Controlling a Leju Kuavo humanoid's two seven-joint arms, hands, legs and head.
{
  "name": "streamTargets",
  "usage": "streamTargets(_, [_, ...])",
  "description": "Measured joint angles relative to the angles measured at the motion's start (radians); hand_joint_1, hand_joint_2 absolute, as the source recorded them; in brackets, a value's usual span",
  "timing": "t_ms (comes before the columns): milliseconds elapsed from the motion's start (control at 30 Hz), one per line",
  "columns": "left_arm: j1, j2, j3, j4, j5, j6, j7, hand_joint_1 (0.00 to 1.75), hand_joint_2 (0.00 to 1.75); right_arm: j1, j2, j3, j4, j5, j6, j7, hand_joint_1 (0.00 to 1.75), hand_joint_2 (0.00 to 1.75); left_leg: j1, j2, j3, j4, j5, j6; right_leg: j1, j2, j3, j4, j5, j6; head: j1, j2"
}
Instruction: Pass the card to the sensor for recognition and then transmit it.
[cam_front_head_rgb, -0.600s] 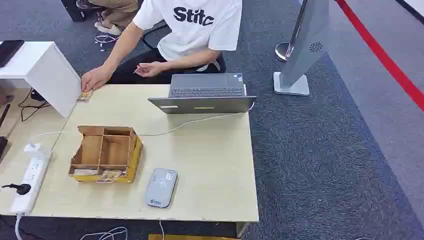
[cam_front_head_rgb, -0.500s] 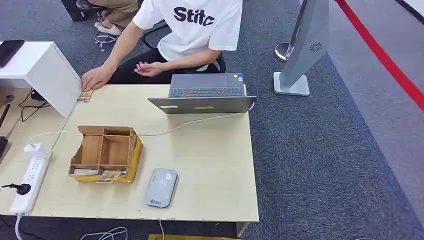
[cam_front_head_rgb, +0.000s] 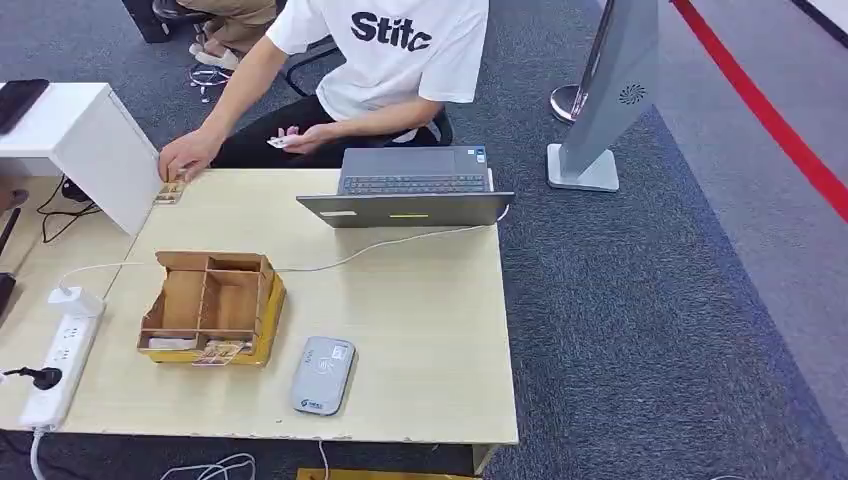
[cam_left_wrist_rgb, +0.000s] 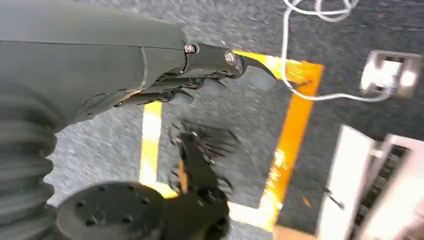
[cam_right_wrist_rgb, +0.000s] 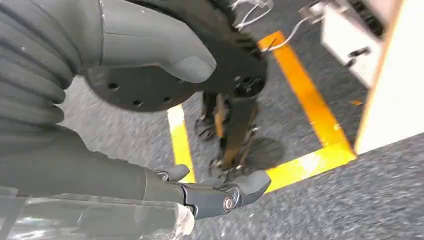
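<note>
- A pale wooden table (cam_front_head_rgb: 430, 330) fills the head view; a grey sensor (cam_front_head_rgb: 322, 375) lies flat near its front edge.
- Just left of the sensor stands a wooden box (cam_front_head_rgb: 212, 303) with open compartments, and cards (cam_front_head_rgb: 213, 350) lie in its front slot, the part closest to the sensor.
- Well behind the sensor, at the table's far edge, a laptop (cam_front_head_rgb: 410, 187) sits folded open, a white cable (cam_front_head_rgb: 380, 245) trailing from it toward the box.
- Far left of the sensor, a white power strip (cam_front_head_rgb: 58, 370) lies along the table's edge with a black plug in it.
- A person in a white T-shirt (cam_front_head_rgb: 395, 50) sits beyond the laptop; one hand (cam_front_head_rgb: 185, 155) rests on a small stack (cam_front_head_rgb: 168, 192) at the far left corner (probably more cards, though too small to tell), the other hand (cam_front_head_rgb: 300, 140) pinches a small pale card.
- The robot's left hand (cam_left_wrist_rgb: 200, 70) hangs over grey carpet and yellow floor tape, fingers slightly bent and apart, holding nothing.
- The right hand (cam_right_wrist_rgb: 200, 195) hangs likewise over the carpet, fingers loose and empty.
</note>
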Motion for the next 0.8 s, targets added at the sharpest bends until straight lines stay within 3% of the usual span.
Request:
streamTargets(33, [0.005,0.008,-0.011,-0.020,0.031,-0.002,-0.005,0.00,0.00,-0.002,0.000,-0.006,0.001,-0.010,0.008,-0.006,0.00,1.75,0.000,0.000,0.000,0.000,0.000,0.000,0.000,0.000,0.000,0.000,0.000,0.000,0.000,0.000])
streamTargets(433, [0.048,0.073,-0.142,-0.222,0.366,-0.062,-0.112,0.00,0.00,-0.034,0.032,-0.098,-0.013,-0.072,0.112,-0.094,0.00,1.75,0.000,0.000,0.000,0.000,0.000,0.000,0.000,0.000,0.000,0.000,0.000,0.000,0.000,0.000])
streamTargets(467, [0.054,0.077,-0.153,-0.241,0.391,-0.068,-0.124,0.00,1.75,-0.034,0.035,-0.106,-0.018,-0.073,0.120,-0.101,0.00,1.75,0.000,0.000,0.000,0.000,0.000,0.000,0.000,0.000,0.000,0.000,0.000,0.000,0.000,0.000])
streamTargets(633, [0.059,0.078,-0.181,-0.328,0.455,-0.067,-0.199,0.00,1.75,-0.042,0.055,-0.153,-0.067,-0.035,0.156,-0.140,0.00,1.75,0.000,0.000,0.000,0.000,0.000,0.000,0.000,0.000,0.000,0.000,0.000,0.000,0.000,0.000])
streamTargets(800, [0.053,0.040,-0.151,-0.385,0.359,-0.049,-0.224,0.00,1.75,-0.055,0.074,-0.215,-0.102,0.033,0.182,-0.157,0.00,1.75,0.000,0.000,0.000,0.000,0.000,0.000,0.000,0.000,0.000,0.000,0.000,0.000,0.000,0.000])
